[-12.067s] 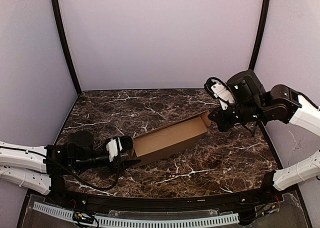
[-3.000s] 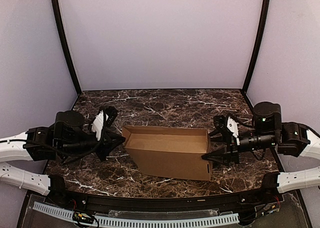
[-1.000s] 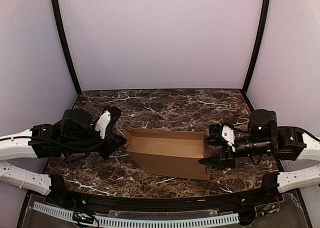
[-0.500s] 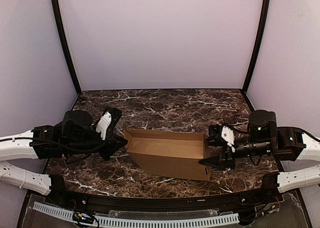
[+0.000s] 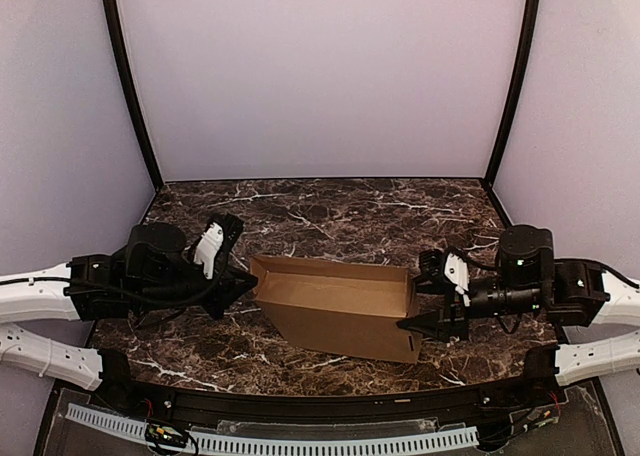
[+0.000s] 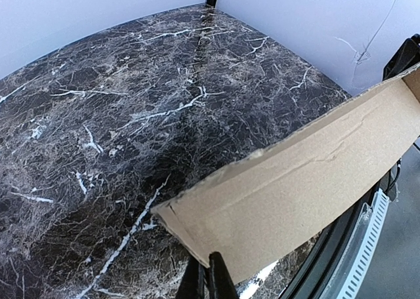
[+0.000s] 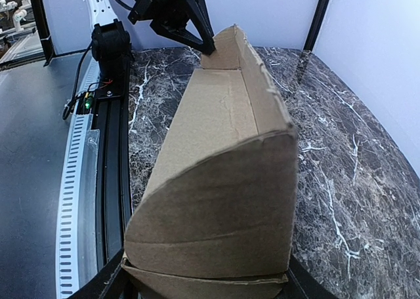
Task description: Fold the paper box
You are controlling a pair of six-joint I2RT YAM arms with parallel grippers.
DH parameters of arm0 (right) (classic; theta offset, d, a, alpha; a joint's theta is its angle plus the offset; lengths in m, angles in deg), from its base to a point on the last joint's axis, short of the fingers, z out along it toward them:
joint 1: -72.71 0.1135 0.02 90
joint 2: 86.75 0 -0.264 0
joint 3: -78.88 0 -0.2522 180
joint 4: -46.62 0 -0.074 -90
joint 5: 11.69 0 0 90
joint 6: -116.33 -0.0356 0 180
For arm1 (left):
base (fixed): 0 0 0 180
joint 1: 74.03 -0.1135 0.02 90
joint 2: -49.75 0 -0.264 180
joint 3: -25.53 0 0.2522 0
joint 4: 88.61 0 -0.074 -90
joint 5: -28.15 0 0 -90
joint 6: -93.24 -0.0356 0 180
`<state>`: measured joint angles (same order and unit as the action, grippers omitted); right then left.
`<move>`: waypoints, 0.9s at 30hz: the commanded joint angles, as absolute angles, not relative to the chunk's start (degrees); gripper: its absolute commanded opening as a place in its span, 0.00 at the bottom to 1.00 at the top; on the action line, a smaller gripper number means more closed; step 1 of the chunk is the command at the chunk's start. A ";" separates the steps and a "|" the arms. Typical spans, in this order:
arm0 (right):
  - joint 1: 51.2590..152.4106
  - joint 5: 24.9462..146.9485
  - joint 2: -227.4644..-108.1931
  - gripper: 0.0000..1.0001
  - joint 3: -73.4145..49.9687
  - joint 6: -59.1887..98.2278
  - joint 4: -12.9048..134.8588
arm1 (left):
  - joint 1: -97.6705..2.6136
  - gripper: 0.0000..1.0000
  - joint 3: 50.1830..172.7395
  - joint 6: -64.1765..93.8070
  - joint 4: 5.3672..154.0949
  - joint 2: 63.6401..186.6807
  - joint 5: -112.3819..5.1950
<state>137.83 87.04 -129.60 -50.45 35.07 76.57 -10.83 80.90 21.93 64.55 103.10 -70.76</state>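
Observation:
The paper box (image 5: 335,311) is a long, plain brown carton with its open side up, spanning the middle of the marble table between both arms. My left gripper (image 5: 243,281) is shut, its tips closed on the box's left end corner (image 6: 190,237); in the left wrist view the left gripper (image 6: 209,276) shows thin cardboard between its fingers. My right gripper (image 5: 418,296) straddles the box's right end. In the right wrist view the end flap (image 7: 216,200) fills the gap, with one finger (image 7: 105,287) on each side.
The dark marble table (image 5: 330,211) is enclosed by pale walls and black corner posts (image 5: 125,81). A perforated white rail (image 5: 300,441) and black frame run along the near edge. The left arm's base (image 7: 111,43) stands beyond the box in the right wrist view.
Since twelve seconds ago the box has swung from a diagonal to lie across the table. In the last second it has tipped slightly, and both grippers have barely shifted.

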 commanded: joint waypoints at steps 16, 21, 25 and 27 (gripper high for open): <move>138.71 84.95 -129.20 0.38 -55.19 31.43 69.44 | -9.78 0.01 76.89 21.20 64.89 107.42 -61.16; 138.67 83.03 -128.66 0.38 -56.40 30.11 68.20 | -9.78 0.01 76.52 21.41 63.87 107.64 -59.67; 138.79 81.98 -128.11 0.37 -57.17 29.36 67.68 | -9.77 0.01 75.99 21.43 62.97 106.79 -59.55; 138.89 81.83 -127.68 0.37 -57.50 29.15 67.59 | -9.78 0.01 75.83 21.38 62.26 106.31 -59.80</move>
<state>138.22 84.44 -126.93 -55.46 30.39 71.58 -11.46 79.19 21.91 69.46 104.78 -70.52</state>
